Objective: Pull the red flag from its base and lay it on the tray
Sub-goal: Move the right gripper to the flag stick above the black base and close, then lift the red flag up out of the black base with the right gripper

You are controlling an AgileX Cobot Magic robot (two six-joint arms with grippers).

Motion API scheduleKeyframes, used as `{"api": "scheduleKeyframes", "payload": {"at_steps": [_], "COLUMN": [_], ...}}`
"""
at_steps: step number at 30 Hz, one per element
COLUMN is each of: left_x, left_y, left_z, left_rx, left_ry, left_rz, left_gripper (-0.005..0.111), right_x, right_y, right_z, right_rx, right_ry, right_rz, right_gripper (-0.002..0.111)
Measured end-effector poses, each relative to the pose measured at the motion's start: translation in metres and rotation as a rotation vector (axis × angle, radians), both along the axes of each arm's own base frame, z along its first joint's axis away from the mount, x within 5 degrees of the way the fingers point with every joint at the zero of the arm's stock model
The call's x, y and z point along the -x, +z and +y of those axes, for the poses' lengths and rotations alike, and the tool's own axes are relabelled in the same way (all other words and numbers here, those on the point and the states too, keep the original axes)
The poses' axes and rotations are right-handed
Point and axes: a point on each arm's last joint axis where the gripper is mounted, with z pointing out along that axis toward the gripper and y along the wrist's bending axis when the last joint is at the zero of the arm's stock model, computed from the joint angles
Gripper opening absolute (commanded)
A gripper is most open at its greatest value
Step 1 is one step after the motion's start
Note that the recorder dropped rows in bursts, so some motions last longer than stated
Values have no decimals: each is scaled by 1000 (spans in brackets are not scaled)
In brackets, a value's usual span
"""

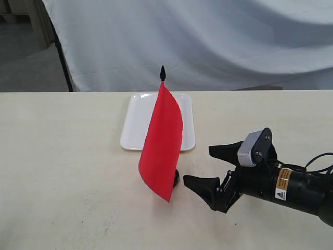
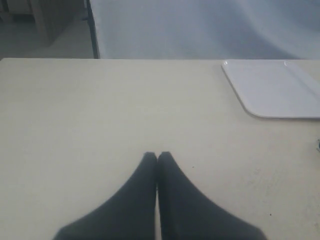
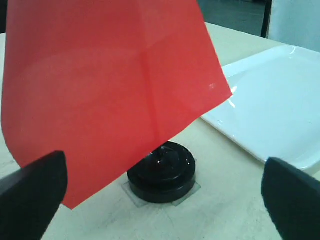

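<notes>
The red flag (image 1: 162, 140) stands upright in its base (image 1: 176, 178), its black tip (image 1: 162, 72) pointing up and the cloth hanging over most of the stick. In the right wrist view the flag (image 3: 110, 85) hangs above the round black base (image 3: 162, 172), which sits on a clear tape patch. The white tray (image 1: 135, 125) lies just behind the flag, also seen as the tray (image 3: 270, 105) and the tray (image 2: 275, 87). My right gripper (image 1: 204, 167) is open, low over the table just right of the base, holding nothing. My left gripper (image 2: 157, 156) is shut and empty over bare table.
The pale table (image 1: 62, 166) stretches wide on the left. A white cloth backdrop (image 1: 208, 41) hangs behind the table's far edge. The right arm's black body and cable (image 1: 307, 187) lie at the right of the table.
</notes>
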Motion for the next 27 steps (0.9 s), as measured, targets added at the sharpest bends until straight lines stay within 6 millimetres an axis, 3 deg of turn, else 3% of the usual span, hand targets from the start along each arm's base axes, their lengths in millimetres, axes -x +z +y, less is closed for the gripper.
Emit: {"api": "scheduleKeyframes", "payload": {"at_steps": [8, 20, 27], "left_x": [0, 0, 0], "left_y": [0, 0, 0], "left_z": [0, 0, 0], "left_rx": [0, 0, 0], "left_ry": [0, 0, 0], "left_rz": [0, 0, 0], "left_gripper": [0, 0, 0], "right_x": [-1, -18, -24], "right_y": [3, 19, 25], "right_z": [26, 80, 87], "right_rx": [-26, -77, -79], "right_ry": [33, -44, -40], "right_rz": [-6, -59, -81], "right_gripper": [105, 105, 105]}}
